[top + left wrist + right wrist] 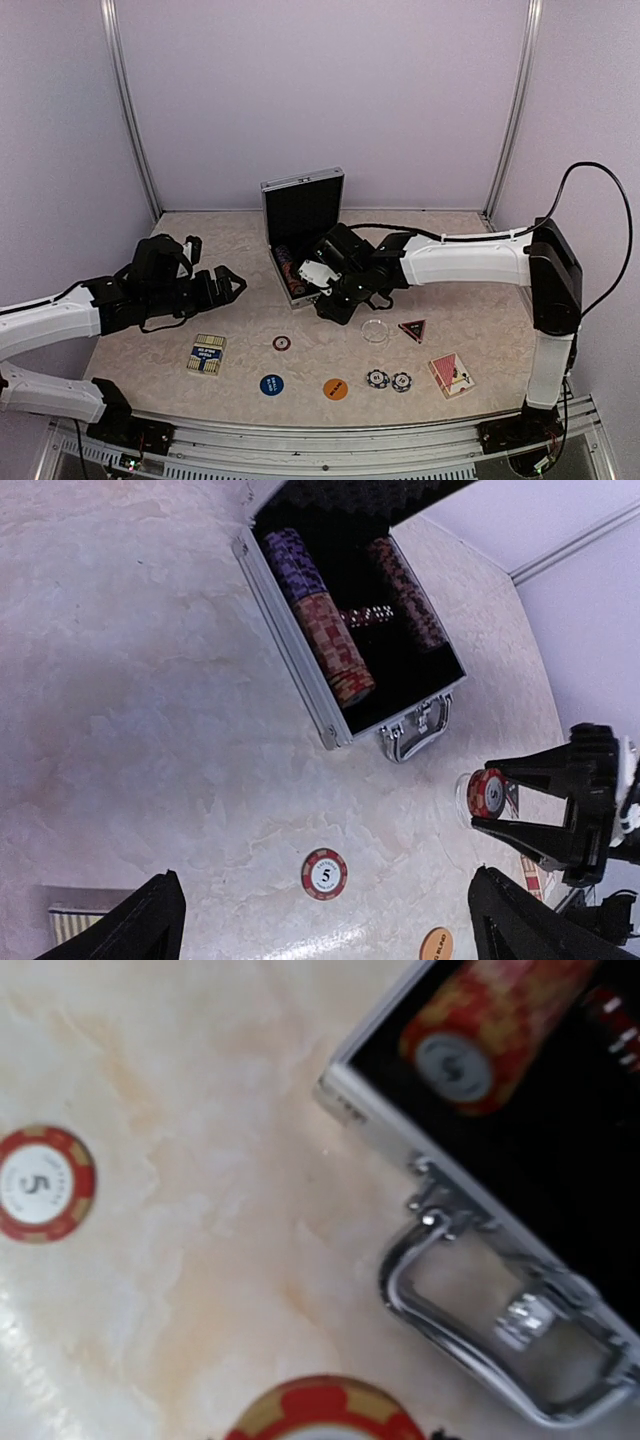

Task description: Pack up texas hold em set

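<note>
The silver briefcase (300, 212) stands open at the table's middle back, its black-lined tray (400, 640) holding rows of striped chips (332, 648). My right gripper (333, 305) hovers just in front of the case handle (480, 1310), shut on a red "5" poker chip (487, 792) that fills the bottom edge of the right wrist view (320, 1415). My left gripper (225, 285) is open and holds nothing, above a second red "5" chip (324, 873) lying flat on the table. Its dark fingers (150, 920) frame that chip.
Loose on the table in front: a card deck (207, 354), blue disc (271, 384), orange disc (336, 388), two dark striped chips (388, 380), a clear disc (375, 330), dark triangle (412, 328) and a red-backed deck (451, 374). The raised lid (304, 200) stands behind.
</note>
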You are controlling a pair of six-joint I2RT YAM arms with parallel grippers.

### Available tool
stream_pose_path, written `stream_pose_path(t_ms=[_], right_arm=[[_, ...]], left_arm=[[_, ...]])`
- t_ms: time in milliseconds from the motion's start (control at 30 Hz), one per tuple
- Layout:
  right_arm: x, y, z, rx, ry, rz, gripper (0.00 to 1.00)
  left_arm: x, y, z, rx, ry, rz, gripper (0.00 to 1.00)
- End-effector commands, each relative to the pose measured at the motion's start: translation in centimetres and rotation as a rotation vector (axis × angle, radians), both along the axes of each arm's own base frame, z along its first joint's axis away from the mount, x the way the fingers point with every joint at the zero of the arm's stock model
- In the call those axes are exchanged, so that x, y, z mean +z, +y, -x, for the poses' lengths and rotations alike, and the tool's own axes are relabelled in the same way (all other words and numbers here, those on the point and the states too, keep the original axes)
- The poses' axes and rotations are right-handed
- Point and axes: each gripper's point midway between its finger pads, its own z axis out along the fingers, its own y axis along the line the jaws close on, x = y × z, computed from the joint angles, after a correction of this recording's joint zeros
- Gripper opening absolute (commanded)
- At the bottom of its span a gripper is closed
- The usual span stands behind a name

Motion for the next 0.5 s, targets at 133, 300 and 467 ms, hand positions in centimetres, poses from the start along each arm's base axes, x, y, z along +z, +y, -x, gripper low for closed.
stream_pose_path(t_ms=[133,300,467], right_arm=[[6.5,0.3,1.1,0.051,-0.188,-0.141,0.36],[9.1,0.5,2.4,0.08,-0.266,-0.209,0.35],[10.5,0.3,3.5,0.086,-0.296,-0.247,0.35]], left_arm=[[2.5,-7.2,0.3,-0.245,-0.026,0.137,0.99],[4.0,-12.2,0.5,-0.363,-0.05,0.206,0.99],[4.9,-16.0,0.6,-0.449,-0.057,0.267,0.98]])
